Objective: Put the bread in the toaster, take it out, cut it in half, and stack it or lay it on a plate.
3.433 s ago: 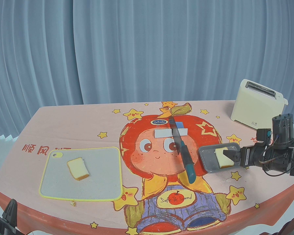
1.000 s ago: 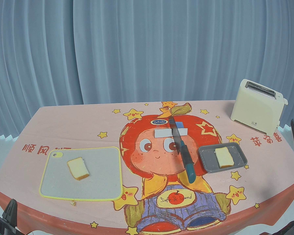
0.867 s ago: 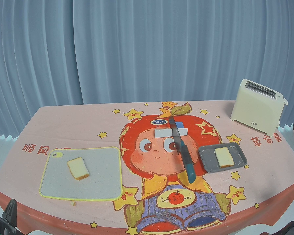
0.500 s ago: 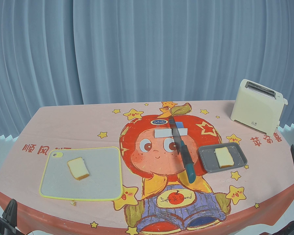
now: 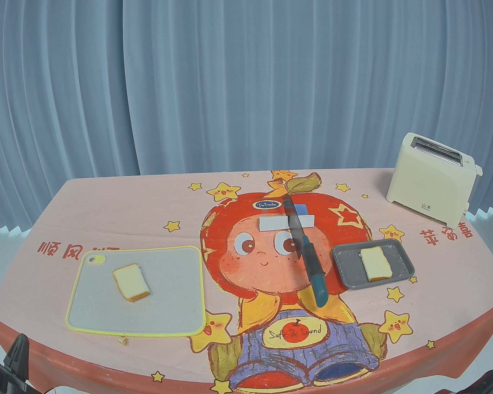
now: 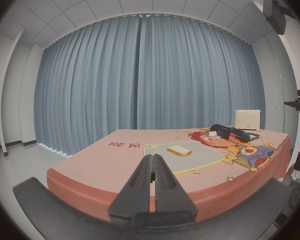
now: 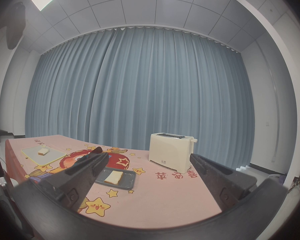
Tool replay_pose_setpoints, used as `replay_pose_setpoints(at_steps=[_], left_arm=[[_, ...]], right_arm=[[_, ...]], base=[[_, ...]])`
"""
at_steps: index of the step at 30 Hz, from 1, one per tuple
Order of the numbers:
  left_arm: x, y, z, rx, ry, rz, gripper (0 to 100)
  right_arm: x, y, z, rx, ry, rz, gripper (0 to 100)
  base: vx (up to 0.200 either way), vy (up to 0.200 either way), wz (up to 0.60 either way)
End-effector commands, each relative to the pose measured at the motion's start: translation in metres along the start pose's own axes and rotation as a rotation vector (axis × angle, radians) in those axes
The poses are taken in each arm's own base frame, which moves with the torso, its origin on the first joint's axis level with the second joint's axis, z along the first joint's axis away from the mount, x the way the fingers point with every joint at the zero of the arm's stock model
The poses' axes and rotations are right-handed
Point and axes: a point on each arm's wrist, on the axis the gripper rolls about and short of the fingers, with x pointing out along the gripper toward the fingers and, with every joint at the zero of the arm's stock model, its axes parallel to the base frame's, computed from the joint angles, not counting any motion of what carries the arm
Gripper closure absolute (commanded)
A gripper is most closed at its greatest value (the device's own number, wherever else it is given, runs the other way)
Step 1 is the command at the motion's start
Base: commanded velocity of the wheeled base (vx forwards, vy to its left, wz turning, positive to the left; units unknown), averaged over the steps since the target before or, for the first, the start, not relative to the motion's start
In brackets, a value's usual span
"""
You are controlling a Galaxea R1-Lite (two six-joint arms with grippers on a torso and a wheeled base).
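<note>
Right hand (image 7: 147,155) withdrawn from plate (image 5: 348,272), knife (image 5: 307,247) alongside it, toaster (image 5: 433,179) behind

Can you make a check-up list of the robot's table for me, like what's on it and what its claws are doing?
surface: table covered with a cartoon cloth.
job's things: first bread half on the cutting board; second bread half on the grey plate; knife between board and plate; toaster at the far right corner.
clutter: crumb by the board's near edge; blue-and-white block under the knife blade.
grippers: left gripper shut, right gripper open, both empty, off the table.
cables: nothing seen.
surroundings: blue curtain behind the table.
</note>
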Motion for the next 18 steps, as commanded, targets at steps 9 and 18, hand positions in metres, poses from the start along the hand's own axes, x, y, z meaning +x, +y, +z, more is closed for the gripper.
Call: replay_pose_setpoints(at_steps=[9, 18], left_arm=[[0.0, 0.0, -0.005, -0.001, 0.001, 0.0, 100], [0.0, 0.0, -0.005, -0.001, 0.001, 0.001, 100]], right_arm=[[-0.019, 0.002, -0.022, -0.002, -0.048, 0.017, 0], [-0.025, 0.003, -0.041, -0.003, -0.042, 0.017, 0]], base=[[0.0, 0.0, 0.0], [0.0, 0.0, 0.0]])
